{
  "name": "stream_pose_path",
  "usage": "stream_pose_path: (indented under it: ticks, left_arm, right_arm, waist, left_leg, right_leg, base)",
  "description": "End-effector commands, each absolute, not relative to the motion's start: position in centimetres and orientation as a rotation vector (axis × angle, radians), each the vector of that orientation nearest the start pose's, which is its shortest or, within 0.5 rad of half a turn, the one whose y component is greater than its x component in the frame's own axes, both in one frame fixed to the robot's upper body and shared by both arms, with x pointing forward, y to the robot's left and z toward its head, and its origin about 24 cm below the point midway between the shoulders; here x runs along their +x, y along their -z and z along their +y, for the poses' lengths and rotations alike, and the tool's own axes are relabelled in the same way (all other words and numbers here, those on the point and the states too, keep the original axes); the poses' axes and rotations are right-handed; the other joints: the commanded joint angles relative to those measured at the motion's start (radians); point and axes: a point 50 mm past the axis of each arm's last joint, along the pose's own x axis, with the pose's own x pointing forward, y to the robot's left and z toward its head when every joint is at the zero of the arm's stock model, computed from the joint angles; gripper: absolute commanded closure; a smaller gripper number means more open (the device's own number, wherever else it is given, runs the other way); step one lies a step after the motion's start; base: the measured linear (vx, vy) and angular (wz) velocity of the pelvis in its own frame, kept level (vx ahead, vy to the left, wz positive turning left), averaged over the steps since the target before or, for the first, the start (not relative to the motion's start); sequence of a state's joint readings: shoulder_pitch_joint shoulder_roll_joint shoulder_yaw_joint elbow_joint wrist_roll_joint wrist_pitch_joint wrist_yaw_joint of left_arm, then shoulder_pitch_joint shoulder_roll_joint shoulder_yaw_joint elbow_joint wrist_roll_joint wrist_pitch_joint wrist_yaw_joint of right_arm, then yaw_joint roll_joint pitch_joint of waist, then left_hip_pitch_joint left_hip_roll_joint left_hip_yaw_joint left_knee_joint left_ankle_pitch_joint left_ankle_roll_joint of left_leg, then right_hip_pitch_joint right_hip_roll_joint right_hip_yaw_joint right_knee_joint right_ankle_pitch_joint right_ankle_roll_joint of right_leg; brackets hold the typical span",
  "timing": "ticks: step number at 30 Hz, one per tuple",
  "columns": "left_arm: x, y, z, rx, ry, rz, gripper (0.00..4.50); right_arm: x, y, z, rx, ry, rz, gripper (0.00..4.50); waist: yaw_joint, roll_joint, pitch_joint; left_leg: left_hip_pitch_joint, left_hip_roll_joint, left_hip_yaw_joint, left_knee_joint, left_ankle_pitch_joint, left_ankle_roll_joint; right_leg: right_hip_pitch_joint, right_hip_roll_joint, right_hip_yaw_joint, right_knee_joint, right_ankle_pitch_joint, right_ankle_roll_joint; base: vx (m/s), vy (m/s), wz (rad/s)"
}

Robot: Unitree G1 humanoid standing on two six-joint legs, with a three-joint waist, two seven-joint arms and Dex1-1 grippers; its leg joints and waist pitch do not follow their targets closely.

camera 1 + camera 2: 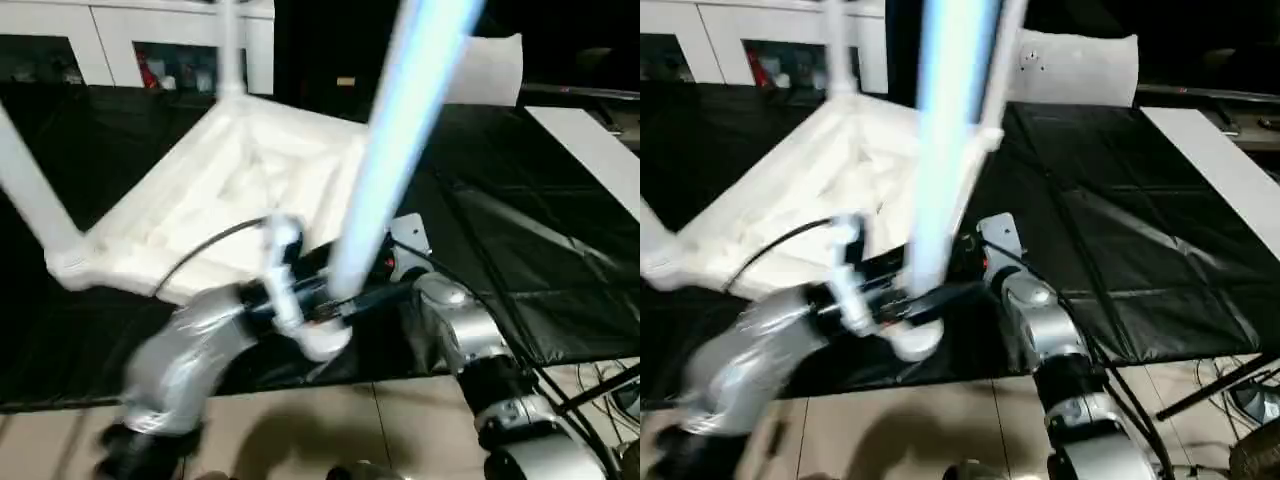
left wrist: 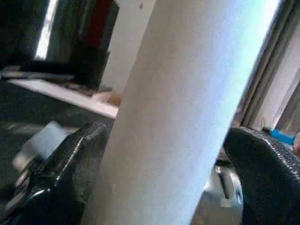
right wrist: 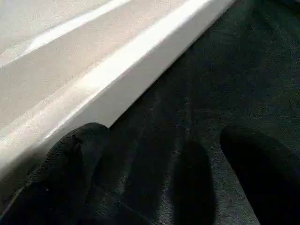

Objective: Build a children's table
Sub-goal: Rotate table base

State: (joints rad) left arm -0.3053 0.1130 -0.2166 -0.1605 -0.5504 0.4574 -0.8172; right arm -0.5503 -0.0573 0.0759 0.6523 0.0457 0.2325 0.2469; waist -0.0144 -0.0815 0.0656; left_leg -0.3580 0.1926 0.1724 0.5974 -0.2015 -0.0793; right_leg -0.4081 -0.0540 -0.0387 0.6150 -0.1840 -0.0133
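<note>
The white tabletop (image 1: 240, 190) lies underside up mid-worktop (image 1: 560, 260), three legs already standing in its sockets. The left gripper (image 2: 154, 154) jaws hold another leg (image 1: 400, 130); right gripper (image 3: 154, 154) jaws wide, empty. Best to keep the leg's end squarely in the last corner socket while fastening it

Black creased sheet (image 1: 520, 270) over the worktop, upturned white table top (image 1: 230, 190) lying on it
</note>
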Motion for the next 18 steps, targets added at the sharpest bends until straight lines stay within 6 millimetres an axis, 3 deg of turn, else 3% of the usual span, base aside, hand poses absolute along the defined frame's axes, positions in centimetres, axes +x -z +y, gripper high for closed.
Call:
stream_pose_path:
  ticks: [1,6,8,10,15,16,17,18]
  left_arm:
    - [25.6,-12.8,2.8,-0.333,1.371,-0.064,0.05]
    - [26.9,-13.2,1.9,-0.323,1.337,-0.103,0.05]
    - [27.4,-13.3,1.8,-0.316,1.318,-0.116,0.05]
    - [28.3,-13.6,2.6,-0.327,1.288,-0.133,0.05]
    - [28.5,-13.0,3.8,-0.273,1.291,-0.105,0.05]
    - [28.6,-12.5,4.6,-0.228,1.295,-0.076,0.05]
    - [28.6,-12.2,5.1,-0.198,1.292,-0.059,0.05]
    - [28.7,-11.8,5.6,-0.171,1.289,-0.036,0.05]
  right_arm:
    - [33.9,-3.3,-7.7,-0.036,-0.492,0.333,0.0]
    - [34.1,-3.1,-8.4,-0.038,-0.459,0.333,0.0]
    - [34.2,-3.0,-8.7,-0.04,-0.441,0.329,0.0]
    - [34.3,-3.0,-10.3,-0.029,-0.364,0.309,0.0]
    - [34.0,-3.4,-11.9,-0.05,-0.356,0.256,0.0]
    - [33.5,-3.7,-12.6,-0.036,-0.389,0.239,0.0]
    - [33.2,-3.9,-13.1,-0.038,-0.391,0.227,0.0]
    - [33.0,-4.2,-13.6,-0.046,-0.388,0.216,0.0]
  waist:
    - [0.012,0.014,-0.054]
    - [0.01,0.021,-0.057]
    - [0.011,0.017,-0.055]
    - [0.014,0.028,-0.059]
    - [0.02,0.031,-0.058]
    - [0.025,0.042,-0.062]
    - [0.027,0.039,-0.06]
    - [0.033,0.057,-0.062]
  left_leg:
    - [-0.003,0.027,-0.003,-0.069,-0.149,-0.008]
    - [-0.001,0.029,-0.003,-0.067,-0.138,0.007]
    - [-0.001,0.028,-0.002,-0.067,-0.142,0.016]
    - [0.003,0.028,-0.001,-0.066,-0.139,0.014]
    - [0.001,0.028,-0.001,-0.065,-0.139,0.02]
    - [0.004,0.028,-0.002,-0.064,-0.129,0.023]
    - [0.005,0.03,-0.001,-0.065,-0.12,0.03]
    - [0.007,0.03,-0.004,-0.066,-0.116,0.029]
  right_leg:
    - [0.056,-0.065,0.046,-0.064,-0.14,-0.171]
    - [0.058,-0.064,0.044,-0.063,-0.088,-0.201]
    - [0.059,-0.064,0.044,-0.064,-0.09,-0.209]
    - [0.059,-0.065,0.044,-0.064,-0.082,-0.219]
    - [0.062,-0.065,0.044,-0.063,-0.087,-0.22]
    - [0.064,-0.063,0.044,-0.06,-0.072,-0.219]
    - [0.063,-0.061,0.044,-0.058,-0.048,-0.218]
    - [0.065,-0.061,0.043,-0.056,-0.037,-0.218]
  base:
    - [0.0,0.0,0.0]
    - [0.0,0.0,0.0]
    - [0.0,0.0,0.0]
    - [0.0,0.0,0.0]
    - [0.0,0.0,0.0]
    - [0.0,0.0,0.0]
    - [0.0,0.0,0.0]
    - [0.0,0.0,0.0]
